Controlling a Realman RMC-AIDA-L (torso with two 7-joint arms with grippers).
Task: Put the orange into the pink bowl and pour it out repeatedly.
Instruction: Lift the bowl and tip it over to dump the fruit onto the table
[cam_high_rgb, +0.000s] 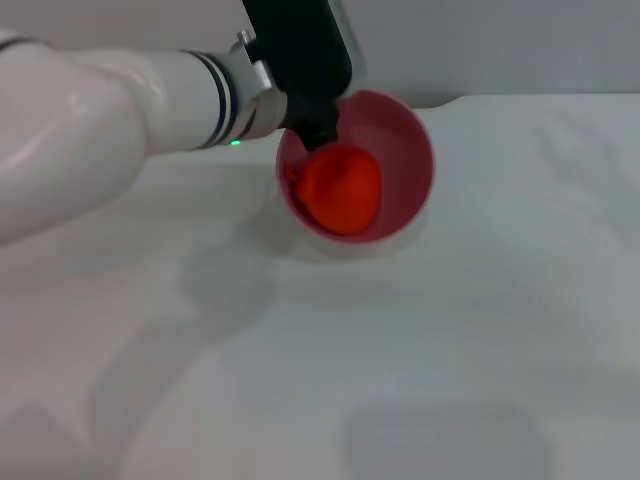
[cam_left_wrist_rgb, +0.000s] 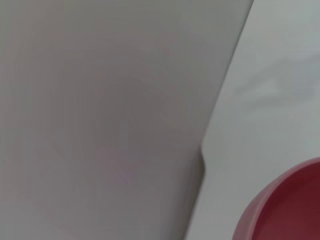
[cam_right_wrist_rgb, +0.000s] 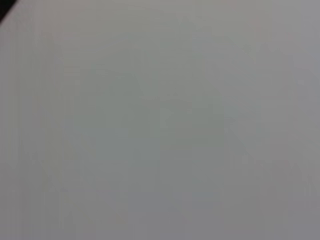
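The left gripper (cam_high_rgb: 318, 135) sits at the far-left rim of the pink bowl (cam_high_rgb: 405, 140) — whether its fingers pinch that rim I cannot tell. The orange (cam_high_rgb: 342, 188) lies inside the bowl, just below the gripper — the right arm is out of sight.

You have the pink bowl (cam_high_rgb: 400, 140) at about twelve o'clock in the head view, far back on the white surface and a little right of centre. It is round, deep and glossy pink, with smooth plain sides, and it is tipped so its open mouth faces you, the inside wall showing. The orange (cam_high_rgb: 342, 188) sits inside it, a small bright red-orange fruit with slightly lumpy skin, lying toward the bowl's seven o'clock side against the lower wall and filling much of the opening. In the left wrist view you see only a curved piece of the bowl's pink rim.
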